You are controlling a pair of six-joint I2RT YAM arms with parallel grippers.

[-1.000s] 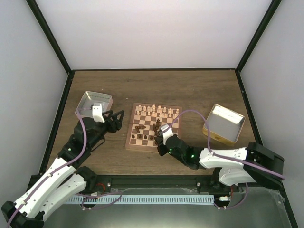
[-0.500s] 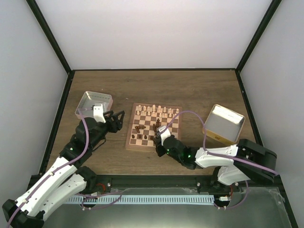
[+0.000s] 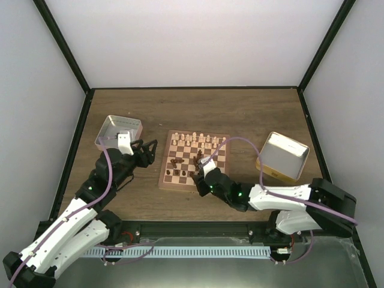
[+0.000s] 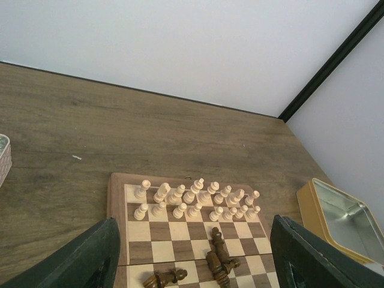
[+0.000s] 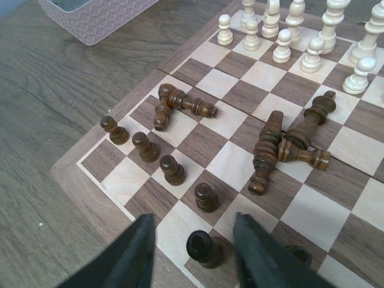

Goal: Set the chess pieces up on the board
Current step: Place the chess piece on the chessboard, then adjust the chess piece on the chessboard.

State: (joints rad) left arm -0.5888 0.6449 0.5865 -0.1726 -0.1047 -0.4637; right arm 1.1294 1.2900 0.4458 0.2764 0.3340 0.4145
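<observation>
Right gripper (image 3: 201, 174) hangs over the near edge of the board (image 3: 162, 180) in my top view, with the left gripper (image 3: 147, 150) beside its left edge; in the left wrist view I see that one's fingers (image 4: 90, 258) spread wide, and in the right wrist view a dark pawn (image 5: 201, 246) stands upright between parted fingers (image 5: 135, 252), untouched.

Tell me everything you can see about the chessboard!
The chessboard is a square of wood, checkered in light tan and dark brown, with a brown border. It lies flat on the wooden table. Cream pieces stand in two rows along its far side. Dark pawns stand near the close edge, and other dark pieces lie toppled in the middle. The right gripper hangs open above the near edge.
</observation>
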